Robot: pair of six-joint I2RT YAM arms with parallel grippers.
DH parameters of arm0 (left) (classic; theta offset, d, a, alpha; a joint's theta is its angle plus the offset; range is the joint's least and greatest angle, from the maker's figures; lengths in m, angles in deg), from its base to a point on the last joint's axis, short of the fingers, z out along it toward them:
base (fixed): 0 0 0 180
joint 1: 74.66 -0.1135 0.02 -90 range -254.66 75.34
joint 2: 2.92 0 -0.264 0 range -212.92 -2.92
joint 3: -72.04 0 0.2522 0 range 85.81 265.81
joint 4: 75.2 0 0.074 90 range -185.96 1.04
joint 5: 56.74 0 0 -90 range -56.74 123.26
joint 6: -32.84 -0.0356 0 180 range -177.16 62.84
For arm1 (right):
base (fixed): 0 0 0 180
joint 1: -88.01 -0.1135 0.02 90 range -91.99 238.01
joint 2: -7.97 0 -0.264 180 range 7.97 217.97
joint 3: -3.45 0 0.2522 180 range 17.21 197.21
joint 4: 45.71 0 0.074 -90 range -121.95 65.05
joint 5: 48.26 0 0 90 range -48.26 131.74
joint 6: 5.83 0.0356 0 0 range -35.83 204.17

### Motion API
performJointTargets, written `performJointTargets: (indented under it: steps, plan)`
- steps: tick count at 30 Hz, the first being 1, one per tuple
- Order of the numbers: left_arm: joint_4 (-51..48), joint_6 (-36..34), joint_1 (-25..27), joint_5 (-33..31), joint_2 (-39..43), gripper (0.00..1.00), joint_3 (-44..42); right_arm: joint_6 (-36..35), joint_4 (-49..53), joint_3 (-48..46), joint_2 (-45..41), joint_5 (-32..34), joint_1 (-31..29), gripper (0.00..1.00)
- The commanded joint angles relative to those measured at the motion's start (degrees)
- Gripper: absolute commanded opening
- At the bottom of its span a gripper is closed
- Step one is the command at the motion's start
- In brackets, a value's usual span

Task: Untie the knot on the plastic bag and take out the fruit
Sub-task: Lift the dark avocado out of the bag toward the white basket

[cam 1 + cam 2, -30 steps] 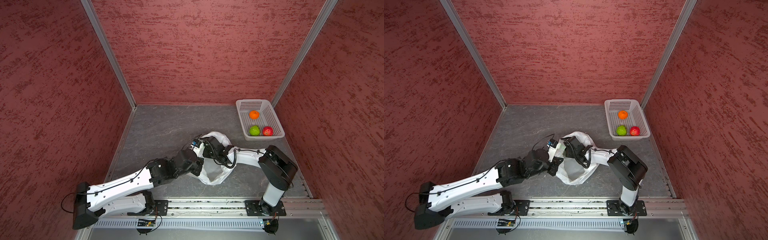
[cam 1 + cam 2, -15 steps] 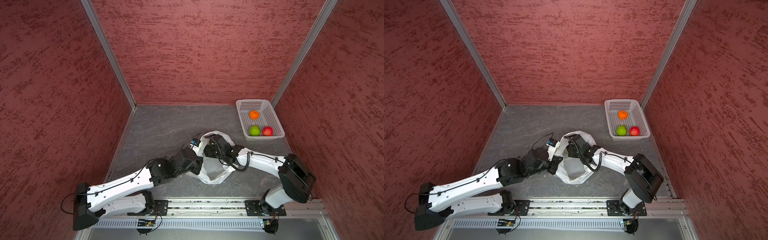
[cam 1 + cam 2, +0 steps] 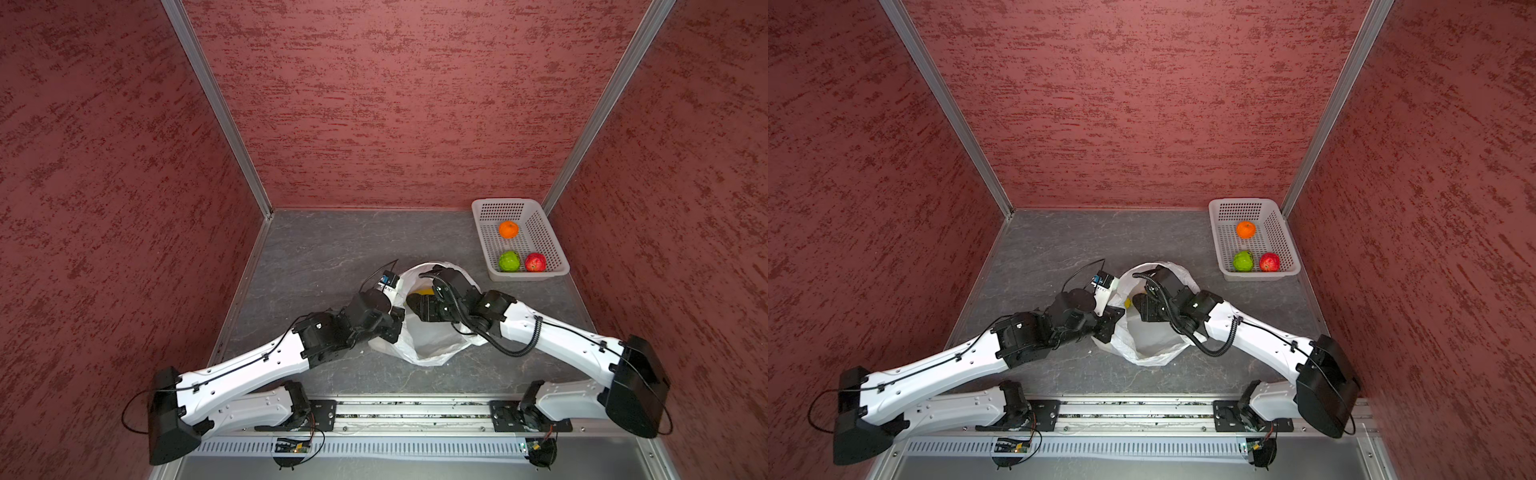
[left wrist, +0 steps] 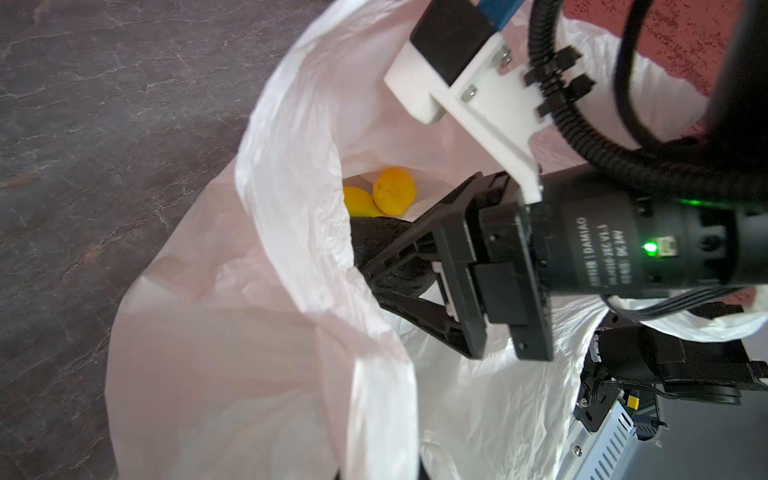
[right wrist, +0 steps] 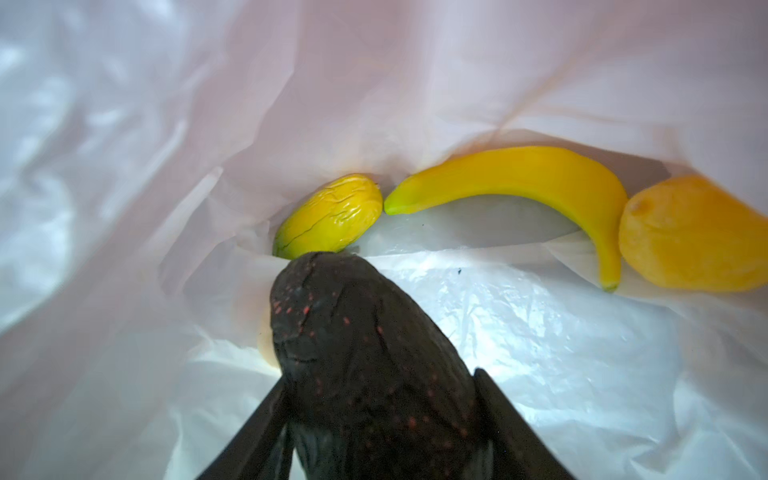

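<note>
The knot is undone: the plastic bag [image 3: 432, 349] lies open-mouthed at mid-table, and an orange [image 3: 508, 229], a green apple [image 3: 509, 261] and a red apple [image 3: 535, 262] already sit in the basket [image 3: 548, 245] at the far right. A mango [image 5: 328, 216], a banana [image 5: 519, 178] and a lemon [image 5: 685, 232] are left inside. The left gripper [image 3: 397, 319], fully closed, pinches the bag's left rim. The right gripper [image 5: 382, 419], reaching inside, has its fingers [image 5: 253, 428] half spread, clamped around the dark avocado [image 5: 353, 332], not yet lifted out.
</note>
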Motion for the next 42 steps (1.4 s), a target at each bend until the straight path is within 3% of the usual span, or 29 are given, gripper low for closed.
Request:
performJointTargets:
  steps: [1,7,14,24,42]
  plan:
    - [1.5,-1.7,-0.8,1.2,-0.2,0.0,1.5,-1.4,5.3,3.7,-2.6,-2.4,-0.7,0.44]
    - [2.8,-2.9,-1.6,2.4,-0.4,0.0,1.6,-1.5,8.6,5.7,-2.6,-4.2,-1.7,0.43]
    - [5.1,-4.8,-2.8,4.0,-1.7,0.0,3.6,0.0,3.9,0.0,0.2,-6.7,-4.8,0.42]
    - [5.2,-5.4,-3.3,5.3,-2.3,0.0,4.3,0.4,-1.1,-1.0,5.2,-7.2,-6.6,0.42]
    - [4.8,-3.8,-3.3,4.6,0.0,0.0,-0.3,0.3,1.6,3.2,-7.3,-3.2,-6.6,0.42]
